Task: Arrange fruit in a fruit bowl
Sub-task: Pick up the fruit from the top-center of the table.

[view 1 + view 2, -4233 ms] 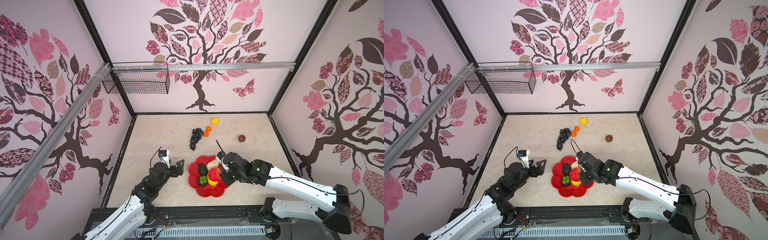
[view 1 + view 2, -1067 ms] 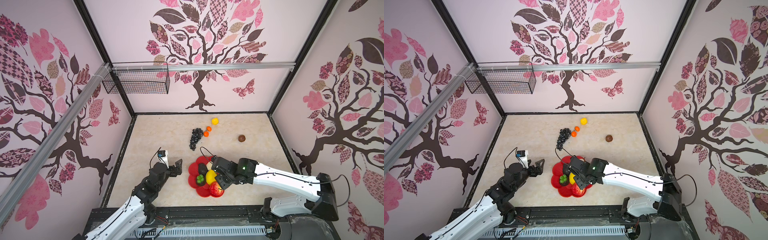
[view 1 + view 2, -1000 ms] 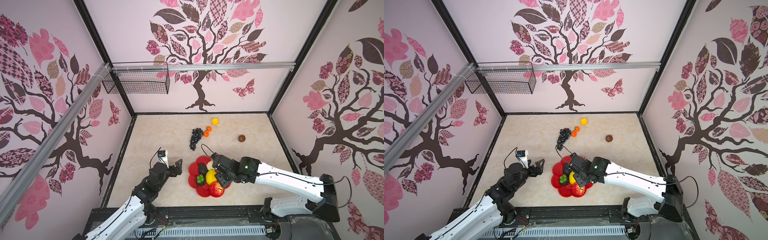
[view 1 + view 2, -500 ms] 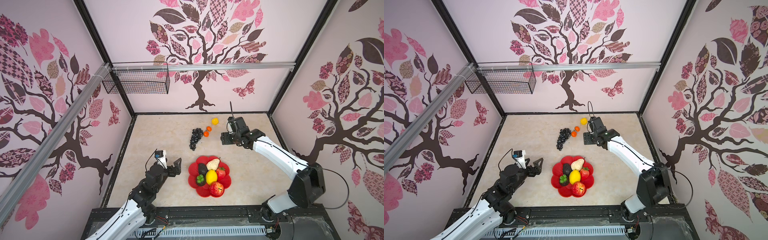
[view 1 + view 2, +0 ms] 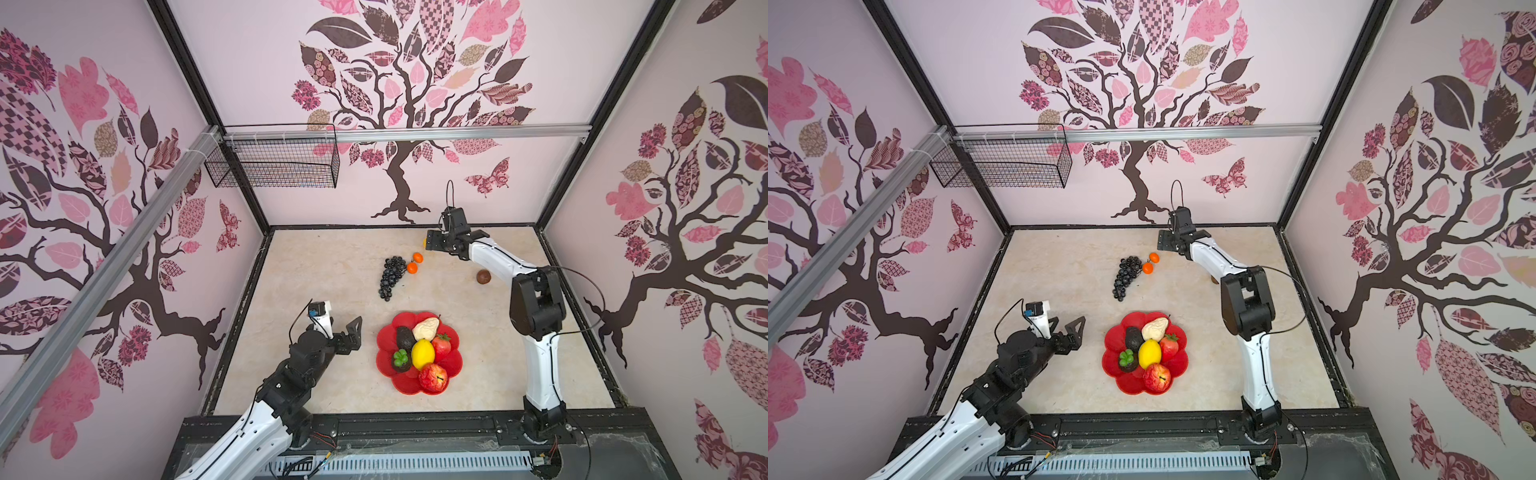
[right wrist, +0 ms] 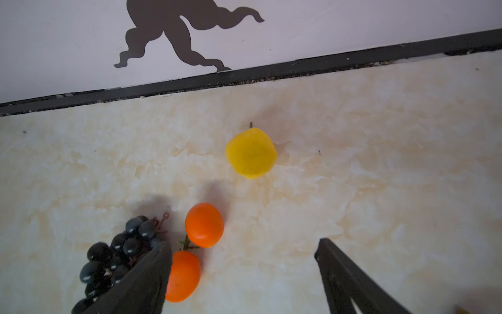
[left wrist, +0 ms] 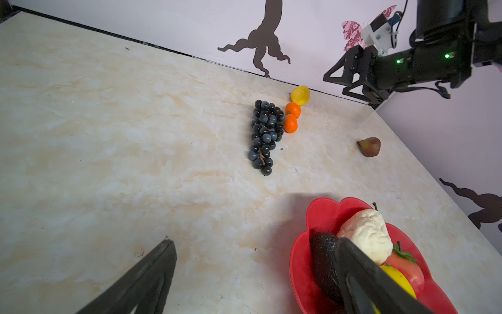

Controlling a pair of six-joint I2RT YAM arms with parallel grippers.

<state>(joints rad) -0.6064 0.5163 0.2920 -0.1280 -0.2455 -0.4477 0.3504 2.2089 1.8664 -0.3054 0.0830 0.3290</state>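
Note:
The red fruit bowl (image 5: 388, 332) sits front centre and holds a cream pear (image 5: 424, 328), an avocado (image 5: 404, 337), a lemon (image 5: 423, 354), a tomato (image 5: 441, 344) and a red apple (image 5: 433, 377). On the table behind it lie black grapes (image 5: 390, 276), two oranges (image 5: 418, 257) and a brown pear (image 5: 483, 276). My right gripper (image 6: 243, 244) hangs open and empty near the back wall, just short of a small yellow fruit (image 6: 251, 153), with the oranges (image 6: 204, 225) beside one finger. My left gripper (image 7: 254, 242) is open and empty, left of the bowl (image 7: 298, 261).
A black wire basket (image 5: 274, 164) hangs on the rail at the back left wall. The back wall and its black floor strip (image 6: 244, 73) run close behind the yellow fruit. Side walls enclose the marble table (image 5: 324, 266).
My right arm left the bowl, swung to the back of the table over the yellow fruit and opened its jaws wider. The apple stays in the bowl. The left arm barely moved.

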